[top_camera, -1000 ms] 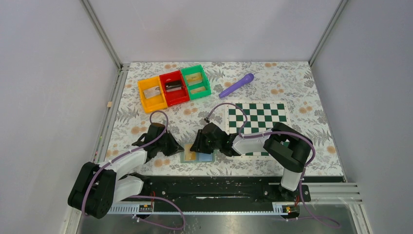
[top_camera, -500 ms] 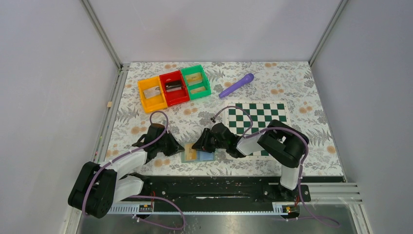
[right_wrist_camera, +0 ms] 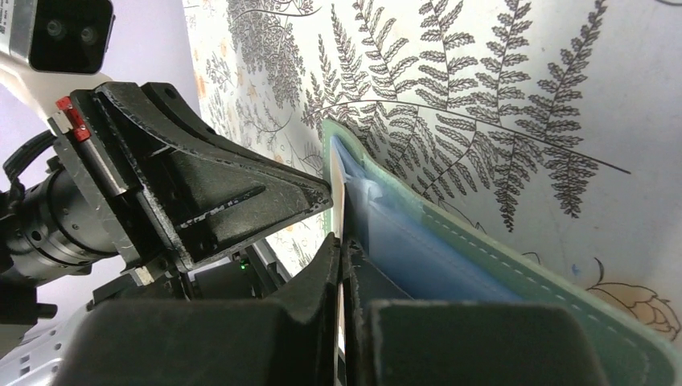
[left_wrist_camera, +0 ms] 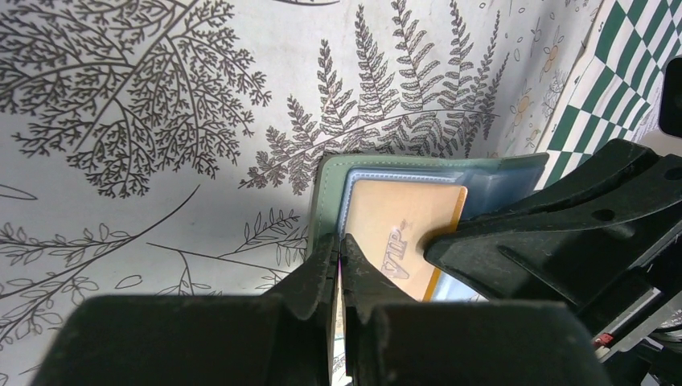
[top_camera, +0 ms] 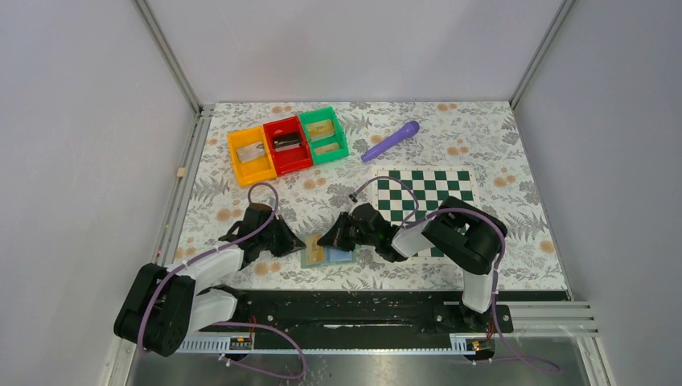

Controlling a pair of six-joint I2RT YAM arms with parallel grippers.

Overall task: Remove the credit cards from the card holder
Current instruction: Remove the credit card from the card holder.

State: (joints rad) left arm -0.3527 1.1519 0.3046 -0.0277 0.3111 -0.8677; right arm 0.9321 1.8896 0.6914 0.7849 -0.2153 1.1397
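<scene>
One gold credit card [left_wrist_camera: 394, 225] reading "VIP" in card holder [left_wrist_camera: 328, 193], right pincer [right_wrist_camera: 342, 253] pinching it, left pincer [left_wrist_camera: 338, 257] closed.

From above, the left tool [top_camera: 296, 244] and right tool [top_camera: 326, 240] cover part of the holder [top_camera: 342, 258], and what lies in the bins [top_camera: 287, 143] is too small to tell. In the left wrist view the right tool hides a bit of the right edge of the card [left_wrist_camera: 394, 221] but leaves its print whole; in the right wrist view the card shows edge-on only, the holder running off the bottom edge
</scene>
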